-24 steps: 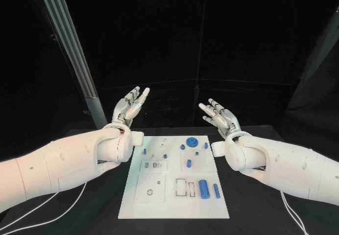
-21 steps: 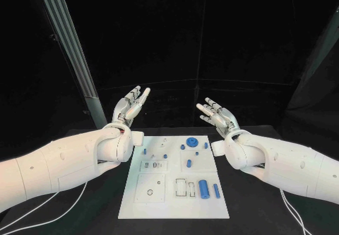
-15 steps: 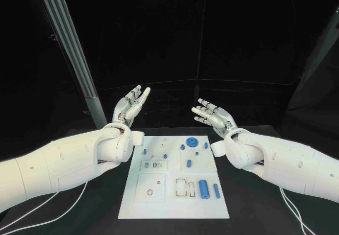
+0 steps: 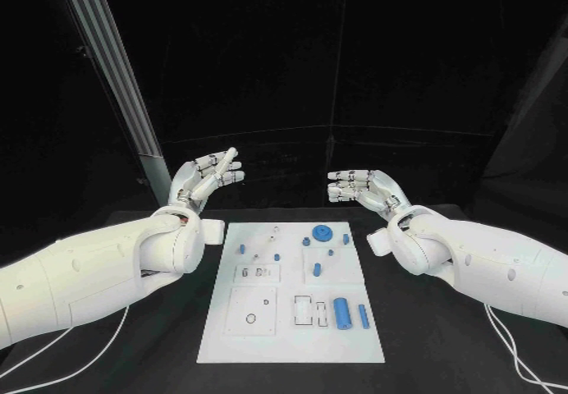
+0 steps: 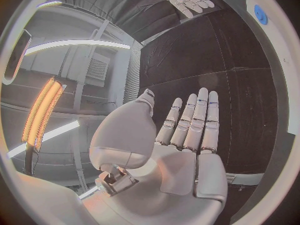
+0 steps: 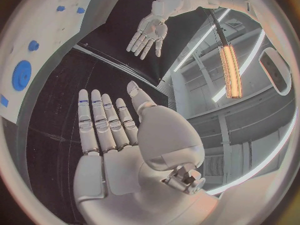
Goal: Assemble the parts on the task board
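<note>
Both hands up off the table, nothing held: left hand [image 4: 201, 182] hangs above the table beyond the far left corner of the task board [image 4: 237, 341], fingers stretched out and apart, palm bare in its wrist view [image 5: 187, 135]; right hand [image 4: 364, 189] hangs beyond the far right corner, fingers slightly curled at the tips in the head view but spread flat and empty in its wrist view [image 6: 109, 130]. Neither touches the board or any part. Board sits in the middle of the black table [image 4: 450, 345], long side running away from the robot. Parts on it: blue round disc [image 4: 321, 231] near the far edge, right of centre; a few small blue pegs [image 4: 318, 268] scattered across the far half, some look upright in holes, can't tell for sure which are seated; big blue cylinder [image 4: 341, 314] and a thinner blue rod [image 4: 362, 316] lying side by side near the right edge in the near half. Open rectangular slots [image 4: 310, 312] just left of the cylinder look unfilled, and an oval recess [image 4: 251, 318] on the near left side also looks unfilled. Judgement: task is early or barely begun; the two lying pieces seem not yet placed, several recesses wait for parts, and no hand is on anything. Nearly all of the assembly looks left to do, starting with a reach down to a loose part.
</note>
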You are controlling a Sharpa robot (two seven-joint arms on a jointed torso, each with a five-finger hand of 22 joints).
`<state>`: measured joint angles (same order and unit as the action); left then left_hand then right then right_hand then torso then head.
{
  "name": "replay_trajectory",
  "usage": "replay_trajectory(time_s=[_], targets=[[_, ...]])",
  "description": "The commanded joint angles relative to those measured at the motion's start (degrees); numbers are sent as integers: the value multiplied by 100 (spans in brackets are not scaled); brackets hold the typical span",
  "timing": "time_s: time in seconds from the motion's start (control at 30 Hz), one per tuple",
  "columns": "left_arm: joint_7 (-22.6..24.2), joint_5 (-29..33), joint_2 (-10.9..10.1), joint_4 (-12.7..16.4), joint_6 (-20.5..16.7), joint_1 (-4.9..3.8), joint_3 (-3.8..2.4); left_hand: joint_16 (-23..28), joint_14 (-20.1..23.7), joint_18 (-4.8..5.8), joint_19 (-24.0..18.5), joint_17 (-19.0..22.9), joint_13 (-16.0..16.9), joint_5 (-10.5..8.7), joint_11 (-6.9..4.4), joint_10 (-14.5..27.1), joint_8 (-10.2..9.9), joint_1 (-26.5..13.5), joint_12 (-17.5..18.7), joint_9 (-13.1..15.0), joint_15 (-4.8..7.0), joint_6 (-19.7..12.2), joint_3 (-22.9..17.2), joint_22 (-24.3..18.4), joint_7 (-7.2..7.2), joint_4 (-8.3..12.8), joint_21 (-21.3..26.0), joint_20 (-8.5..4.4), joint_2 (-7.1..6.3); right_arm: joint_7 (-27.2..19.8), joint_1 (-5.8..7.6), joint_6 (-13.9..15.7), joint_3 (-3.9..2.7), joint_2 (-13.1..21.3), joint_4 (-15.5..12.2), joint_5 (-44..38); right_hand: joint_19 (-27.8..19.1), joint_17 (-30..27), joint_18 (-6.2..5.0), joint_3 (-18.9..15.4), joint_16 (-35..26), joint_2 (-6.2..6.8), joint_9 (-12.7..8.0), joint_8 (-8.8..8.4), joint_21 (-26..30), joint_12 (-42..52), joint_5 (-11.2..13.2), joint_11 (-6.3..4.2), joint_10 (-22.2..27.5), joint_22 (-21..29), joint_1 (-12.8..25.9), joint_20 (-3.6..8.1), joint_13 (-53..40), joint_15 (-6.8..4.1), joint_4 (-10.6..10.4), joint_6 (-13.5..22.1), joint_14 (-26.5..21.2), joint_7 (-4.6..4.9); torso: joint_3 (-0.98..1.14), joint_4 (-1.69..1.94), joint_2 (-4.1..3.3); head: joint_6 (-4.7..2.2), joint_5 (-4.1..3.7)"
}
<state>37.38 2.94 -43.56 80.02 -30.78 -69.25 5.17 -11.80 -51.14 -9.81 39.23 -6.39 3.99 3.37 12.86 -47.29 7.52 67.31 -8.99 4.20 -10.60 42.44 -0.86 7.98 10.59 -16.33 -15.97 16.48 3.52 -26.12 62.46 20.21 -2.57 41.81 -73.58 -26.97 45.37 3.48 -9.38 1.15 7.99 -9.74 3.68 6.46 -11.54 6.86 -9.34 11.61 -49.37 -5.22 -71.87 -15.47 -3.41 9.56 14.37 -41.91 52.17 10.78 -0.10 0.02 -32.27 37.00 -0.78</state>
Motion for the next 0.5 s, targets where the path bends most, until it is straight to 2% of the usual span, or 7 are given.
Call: replay_trajectory(time_s=[0.03,0.17,0.23,0.3,0.37,0.5], targets=[[158,-45,-101,134,253,-22,-4,-65,-405,-82,447,-13,-24,21,-83,-349,92,141,-29,11,111,571,66,31,428,3,-155,-51,28,16,93,94,-9,12,47,-946,848,17,-122,115,52,26,11,8,-304,-28,28,-179,-936,-28,-220,222,-13,-256,212,-979,1127,237,0,21,-138,-39,-15],[109,-103,-265,359,357,-36,-4,-78,-829,-87,870,-71,-27,20,-183,-686,105,276,-13,-17,233,857,138,16,347,13,-248,-171,64,296,236,40,-10,9,134,-1739,1208,21,-118,207,48,86,17,-19,-494,-60,21,-271,-1272,-79,-272,378,-19,-394,223,-1206,1490,172,-11,42,-242,-53,-37],[76,-145,-347,480,412,-39,-3,-70,-1006,-82,1021,-117,-19,17,-232,-864,99,352,-9,-26,288,983,172,-7,305,25,-260,-221,68,491,316,-21,-11,-5,179,-2214,1456,29,-113,264,71,135,18,-38,-661,-77,5,-334,-1472,-143,-307,485,-22,-484,221,-1321,1742,129,-18,52,-320,-97,-52],[48,-194,-423,599,493,-41,-3,-54,-1105,-82,1108,-151,-16,19,-260,-970,89,386,2,-31,319,1057,196,-25,285,23,-259,-251,80,711,396,-90,-11,-25,221,-2754,1579,19,-109,308,53,195,13,-75,-774,-133,-1,-373,-1570,-189,-328,564,-17,-524,227,-1381,1891,106,-23,63,-380,-115,-69],[25,-228,-487,716,639,-42,-3,-29,-1156,-82,1155,-174,-15,19,-275,-1031,76,415,21,-34,332,1103,214,-45,269,27,-248,-268,85,963,476,-192,-12,-58,263,-3407,1860,48,-108,350,139,259,15,-92,-1005,-165,-58,-416,-1671,-295,-385,664,-21,-633,222,-1451,2207,71,-29,81,-437,-127,-92],[-10,-258,-539,881,871,-40,-2,-13,-1169,-80,1171,-182,-15,18,-281,-1055,69,426,31,-35,336,1121,221,-54,262,27,-240,-272,90,1401,576,-391,-13,-133,300,-4500,2316,98,-112,386,369,396,14,-142,-1485,-248,-105,-523,-1827,-532,-377,873,-20,-806,220,-1561,2884,1,-46,145,-561,-175,-162]])
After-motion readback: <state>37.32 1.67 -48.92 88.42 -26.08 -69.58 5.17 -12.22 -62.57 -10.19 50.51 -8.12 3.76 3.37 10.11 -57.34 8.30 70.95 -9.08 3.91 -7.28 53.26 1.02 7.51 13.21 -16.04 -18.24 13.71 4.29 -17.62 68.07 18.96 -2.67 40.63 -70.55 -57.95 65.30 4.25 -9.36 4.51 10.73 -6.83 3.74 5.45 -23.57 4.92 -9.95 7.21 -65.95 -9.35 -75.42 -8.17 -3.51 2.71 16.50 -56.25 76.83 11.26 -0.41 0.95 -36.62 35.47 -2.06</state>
